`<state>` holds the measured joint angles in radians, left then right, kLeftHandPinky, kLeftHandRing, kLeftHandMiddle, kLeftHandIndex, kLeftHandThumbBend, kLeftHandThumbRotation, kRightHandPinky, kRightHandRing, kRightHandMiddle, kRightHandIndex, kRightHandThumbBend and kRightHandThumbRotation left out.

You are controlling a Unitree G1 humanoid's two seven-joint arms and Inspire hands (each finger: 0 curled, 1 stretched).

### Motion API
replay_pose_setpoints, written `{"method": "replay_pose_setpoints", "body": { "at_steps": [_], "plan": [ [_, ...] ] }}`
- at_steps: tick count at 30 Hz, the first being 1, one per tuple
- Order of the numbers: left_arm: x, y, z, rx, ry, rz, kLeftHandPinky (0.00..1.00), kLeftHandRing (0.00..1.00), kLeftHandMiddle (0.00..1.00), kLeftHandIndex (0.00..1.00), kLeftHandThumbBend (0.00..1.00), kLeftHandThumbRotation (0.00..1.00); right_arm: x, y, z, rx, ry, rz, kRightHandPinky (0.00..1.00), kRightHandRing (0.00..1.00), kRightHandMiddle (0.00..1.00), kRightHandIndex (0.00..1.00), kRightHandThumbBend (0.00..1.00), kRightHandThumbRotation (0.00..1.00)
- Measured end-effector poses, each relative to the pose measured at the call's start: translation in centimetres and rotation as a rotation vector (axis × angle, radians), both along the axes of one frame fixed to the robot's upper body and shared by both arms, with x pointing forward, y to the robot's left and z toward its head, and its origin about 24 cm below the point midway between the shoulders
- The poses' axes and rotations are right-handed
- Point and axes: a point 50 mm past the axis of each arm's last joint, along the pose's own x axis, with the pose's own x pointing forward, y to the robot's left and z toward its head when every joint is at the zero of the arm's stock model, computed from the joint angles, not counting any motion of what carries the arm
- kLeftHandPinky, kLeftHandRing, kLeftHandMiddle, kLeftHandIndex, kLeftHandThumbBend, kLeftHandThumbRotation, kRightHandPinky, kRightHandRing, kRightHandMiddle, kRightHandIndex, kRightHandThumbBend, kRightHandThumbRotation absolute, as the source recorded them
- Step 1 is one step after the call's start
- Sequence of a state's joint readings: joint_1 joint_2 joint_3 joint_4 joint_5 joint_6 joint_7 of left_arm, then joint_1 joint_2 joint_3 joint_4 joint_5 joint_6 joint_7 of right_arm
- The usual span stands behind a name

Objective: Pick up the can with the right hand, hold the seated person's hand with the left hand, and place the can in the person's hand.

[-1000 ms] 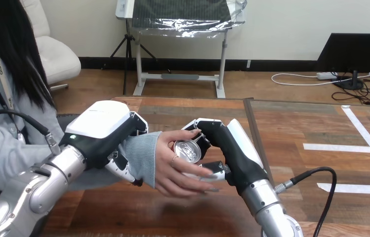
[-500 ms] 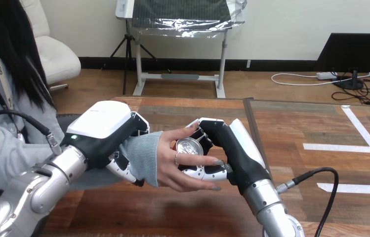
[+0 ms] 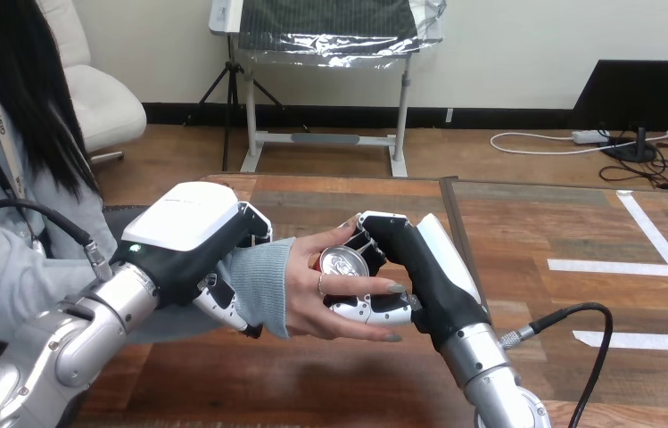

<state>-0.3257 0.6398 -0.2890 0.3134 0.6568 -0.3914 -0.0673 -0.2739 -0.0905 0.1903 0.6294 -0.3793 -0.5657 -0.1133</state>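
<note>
Silver-topped metal can (image 3: 342, 264), mid-frame, is clasped by curled fingers of the right hand (image 3: 419, 267) and by the person's hand (image 3: 330, 308), whose wrist (image 3: 263, 276) is encircled by the left hand (image 3: 192, 236). If released early, it could be dropped.

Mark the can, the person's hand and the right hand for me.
can (image 3: 341, 263): head view, on its silver top.
person's hand (image 3: 312, 310): head view, on the back of the hand.
right hand (image 3: 421, 267): head view, on its black side by the white shell.
</note>
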Motion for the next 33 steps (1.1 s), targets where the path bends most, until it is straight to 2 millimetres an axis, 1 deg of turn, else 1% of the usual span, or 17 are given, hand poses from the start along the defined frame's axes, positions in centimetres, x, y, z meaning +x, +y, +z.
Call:
{"method": "replay_pose_setpoints", "body": {
  "at_steps": [19, 33],
  "plan": [
    [-0.06, -0.09, 0.00, -0.008, -0.008, -0.006, 0.23, 0.28, 0.35, 0.38, 0.93, 0.00, 0.04, 0.02, 0.00, 0.025, 0.011, -0.007, 0.41, 0.44, 0.52, 0.53, 0.77, 0.00],
    [-0.14, -0.26, -0.15, -0.016, -0.005, -0.009, 0.23, 0.29, 0.36, 0.38, 0.93, 0.00, 0.05, 0.01, 0.01, 0.026, 0.011, -0.006, 0.40, 0.43, 0.52, 0.53, 0.78, 0.00]
  ]
}}
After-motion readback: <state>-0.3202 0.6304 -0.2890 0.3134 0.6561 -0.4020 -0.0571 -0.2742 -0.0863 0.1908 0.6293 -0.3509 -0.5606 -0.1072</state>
